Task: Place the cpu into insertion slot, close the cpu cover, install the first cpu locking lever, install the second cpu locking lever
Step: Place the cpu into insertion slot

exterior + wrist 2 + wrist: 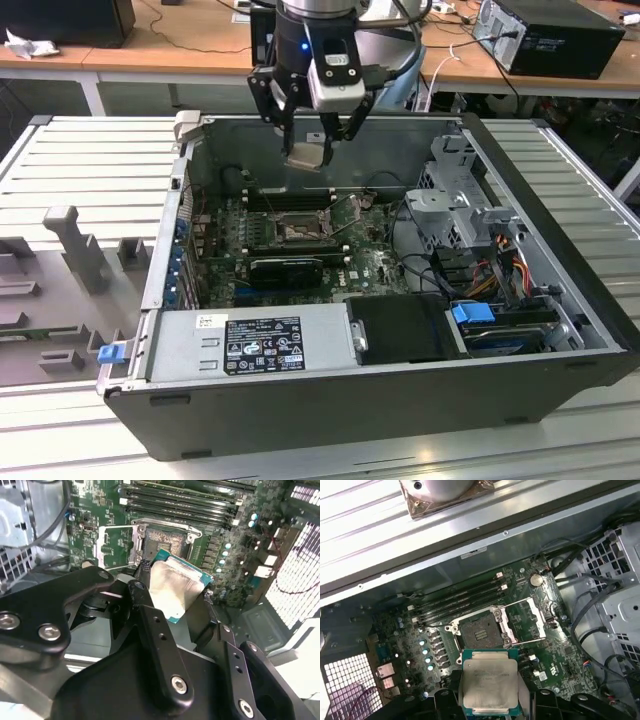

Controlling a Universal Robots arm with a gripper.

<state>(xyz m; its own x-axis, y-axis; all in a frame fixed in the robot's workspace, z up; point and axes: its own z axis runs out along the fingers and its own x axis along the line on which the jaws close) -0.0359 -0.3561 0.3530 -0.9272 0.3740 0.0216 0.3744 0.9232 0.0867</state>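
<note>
The tool (307, 152) hangs above the open computer case (330, 405), and it holds the cpu (489, 682) with its fingers wide apart. The black fingers (155, 630) press on two opposite edges of the chip. The chip is in the air and touches nothing else. In both wrist views its pale metallic face is turned to the camera, and a thin green border runs around it.

Under the tool lies the green motherboard (555, 662). The insertion slot (480, 632) is on this board, near the cpu but apart from it, and its brownish-grey centre is bare. The cpu cover (522, 622) is swung open and stands just beside the slot, joined to it along one edge. Through its large window the board is visible.

On another side of the slot the long black memory slots (460, 597) run in parallel rows.

In the exterior view a black graphics card (285, 268) sits on the board, nearer to the camera than the slot. In front of it is the grey power supply (250, 345). At the exterior view's right a metal drive cage (455, 190) stands inside the case, with cables near it. The case lies on its side on a ribbed grey counter (80, 150).
</note>
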